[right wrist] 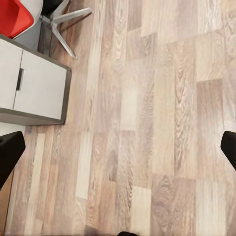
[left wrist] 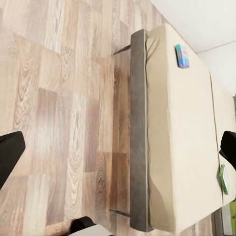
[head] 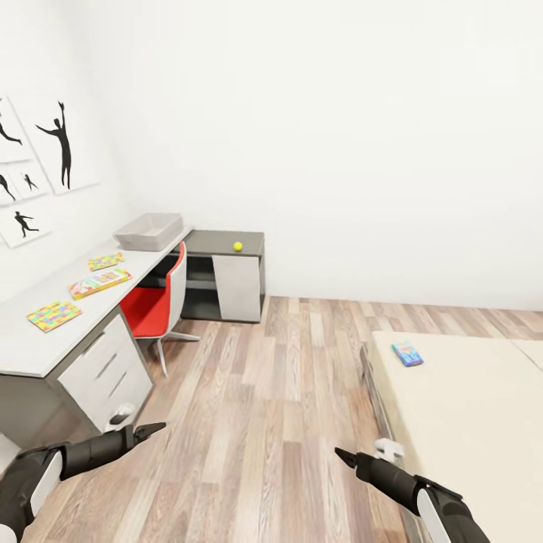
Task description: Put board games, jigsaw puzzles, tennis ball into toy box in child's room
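**En route, nothing gripped yet**

Best approached from the bed (head: 483, 422) side first: roll up to the blue-teal board game (head: 407, 353) lying near the mattress edge, then lower an arm squarely over it. Left gripper (head: 154, 430) and right gripper (head: 341, 455) both empty; jaws look spread wide in the wrist views. Toy box (head: 148, 231) at the bench (head: 30, 339) far end, jigsaw puzzles (head: 53, 315) and a board game (head: 99, 283) alongside, tennis ball (head: 237, 246) on the lower cabinet (head: 226, 275). Green-edged game (left wrist: 222, 178) half cut off.
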`<state>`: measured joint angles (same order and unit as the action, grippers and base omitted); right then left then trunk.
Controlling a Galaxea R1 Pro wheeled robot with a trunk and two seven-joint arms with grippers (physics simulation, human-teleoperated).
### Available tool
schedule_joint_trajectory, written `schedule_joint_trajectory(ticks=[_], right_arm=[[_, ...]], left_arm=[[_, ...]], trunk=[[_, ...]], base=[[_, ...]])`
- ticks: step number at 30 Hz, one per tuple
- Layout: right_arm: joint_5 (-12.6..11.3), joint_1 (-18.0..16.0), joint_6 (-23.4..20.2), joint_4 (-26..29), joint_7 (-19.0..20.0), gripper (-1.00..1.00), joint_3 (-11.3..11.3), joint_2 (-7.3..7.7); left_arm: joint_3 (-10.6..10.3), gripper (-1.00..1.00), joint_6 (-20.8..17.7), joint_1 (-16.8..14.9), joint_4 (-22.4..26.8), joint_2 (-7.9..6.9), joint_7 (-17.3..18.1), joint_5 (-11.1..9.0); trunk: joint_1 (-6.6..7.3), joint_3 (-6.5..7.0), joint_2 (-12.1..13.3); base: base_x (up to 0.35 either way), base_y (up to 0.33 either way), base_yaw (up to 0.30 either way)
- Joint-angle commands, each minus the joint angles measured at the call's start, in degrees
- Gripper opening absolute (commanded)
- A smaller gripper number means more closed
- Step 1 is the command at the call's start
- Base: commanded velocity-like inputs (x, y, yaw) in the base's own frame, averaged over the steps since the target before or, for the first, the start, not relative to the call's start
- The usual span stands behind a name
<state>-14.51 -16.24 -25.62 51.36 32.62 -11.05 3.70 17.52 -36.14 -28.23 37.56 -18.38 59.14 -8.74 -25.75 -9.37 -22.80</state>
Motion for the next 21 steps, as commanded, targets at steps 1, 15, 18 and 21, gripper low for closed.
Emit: schedule_joint_trajectory(ticks=[1, 15, 18, 21], right_arm=[[-0.43, -0.02, -0.48, 0.05, 0.09, 1.0, -0.11, -0.01], [-0.43, -0.03, -0.41, 0.05, 0.21, 1.0, -0.11, -0.01], [-0.43, -0.03, -0.4, 0.05, 0.24, 1.0, -0.11, -0.01], [-0.43, -0.02, -0.4, 0.05, 0.23, 1.0, -0.11, -0.01]], left_arm=[[0.03, 1.0, -0.42, -0.07, -0.03, 0.01, 0.08, -0.19], [-0.03, 1.0, -0.42, -0.07, -0.03, 0.92, -0.01, -0.06], [-0.03, 1.0, -0.42, -0.07, -0.03, 1.0, 0.0, -0.06], [-0.03, 1.0, -0.42, -0.07, -0.03, 1.04, -0.04, -0.06]], trunk=[[-0.03, -0.12, -0.12], [-0.03, -0.09, -0.12], [-0.03, 0.05, -0.12], [-0.03, 0.24, -0.12]], base=[[-0.006, 0.0, 0.282], [-0.066, -0.074, 0.069], [-0.013, -0.018, -0.091], [-0.024, -0.008, -0.148]])
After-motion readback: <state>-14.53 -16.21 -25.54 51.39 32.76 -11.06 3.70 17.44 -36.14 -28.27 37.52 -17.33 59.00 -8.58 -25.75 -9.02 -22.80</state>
